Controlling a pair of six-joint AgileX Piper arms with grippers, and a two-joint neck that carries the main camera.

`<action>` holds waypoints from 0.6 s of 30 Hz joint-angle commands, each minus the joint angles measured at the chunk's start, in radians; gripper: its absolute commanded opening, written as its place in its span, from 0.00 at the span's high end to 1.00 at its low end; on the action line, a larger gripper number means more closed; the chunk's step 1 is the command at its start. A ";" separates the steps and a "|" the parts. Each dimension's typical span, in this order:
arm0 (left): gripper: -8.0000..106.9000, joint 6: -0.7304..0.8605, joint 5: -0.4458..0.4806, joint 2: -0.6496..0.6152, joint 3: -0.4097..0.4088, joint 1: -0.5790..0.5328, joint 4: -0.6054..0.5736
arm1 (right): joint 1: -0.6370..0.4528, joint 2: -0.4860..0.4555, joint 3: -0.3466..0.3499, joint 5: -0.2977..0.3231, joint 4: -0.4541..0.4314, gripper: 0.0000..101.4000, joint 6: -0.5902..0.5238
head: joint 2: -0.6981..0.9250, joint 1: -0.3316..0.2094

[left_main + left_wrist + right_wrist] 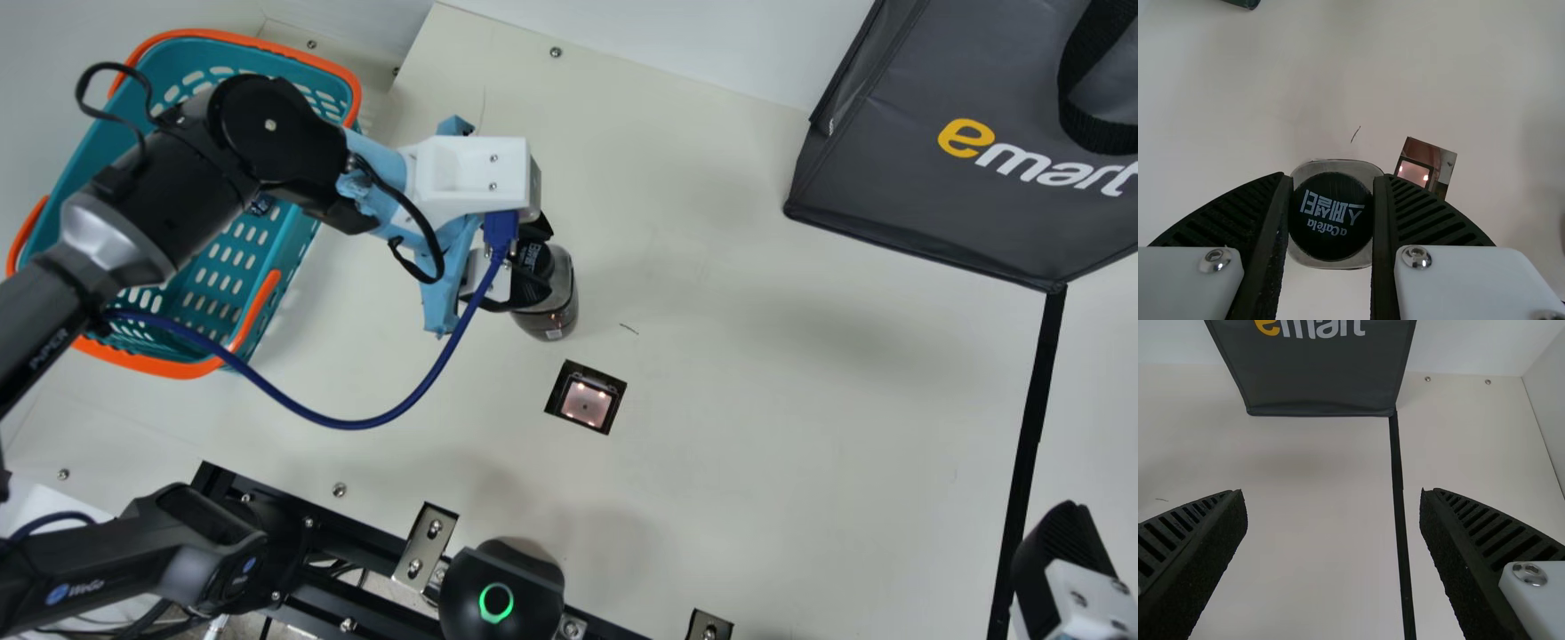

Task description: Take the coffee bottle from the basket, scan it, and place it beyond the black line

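In the main view my left gripper point(524, 267) is over the table, right of the teal basket point(307, 84), by the cap of the dark coffee bottle point(556, 307). The left wrist view has the bottle's black cap point(1331, 217) from above, with my left gripper point(1331, 220) shut on it, one finger on each side. Close by is the scanner window point(587, 403), lit inside. My right gripper point(1067, 551) shows partly at the main view's lower right corner, near the black line point(1031, 418). In the right wrist view my right gripper point(1333, 520) is open, its fingers wide apart with nothing between them.
A dark grey shopping bag point(898, 196) stands at the back right, its corner meeting the black line's far end. A black round device point(502, 591) with a green ring and metal brackets line the front edge.
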 commanded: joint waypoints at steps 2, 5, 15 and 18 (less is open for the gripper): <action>0.84 0.004 0.011 0.007 -0.009 0.002 0.004 | 0.000 0.000 0.000 0.000 0.000 0.10 0.000 | 0.002 -0.026; 0.81 0.003 0.020 0.013 -0.016 0.002 0.008 | 0.000 0.000 0.000 0.000 0.000 0.10 0.000 | 0.002 -0.026; 0.52 -0.003 0.033 0.024 -0.034 0.003 0.019 | 0.000 0.000 0.000 0.000 0.000 0.10 0.000 | 0.002 -0.026; 0.43 -0.002 0.034 0.026 -0.037 0.004 0.020 | 0.000 0.000 0.000 0.000 0.000 0.10 0.000 | 0.002 -0.026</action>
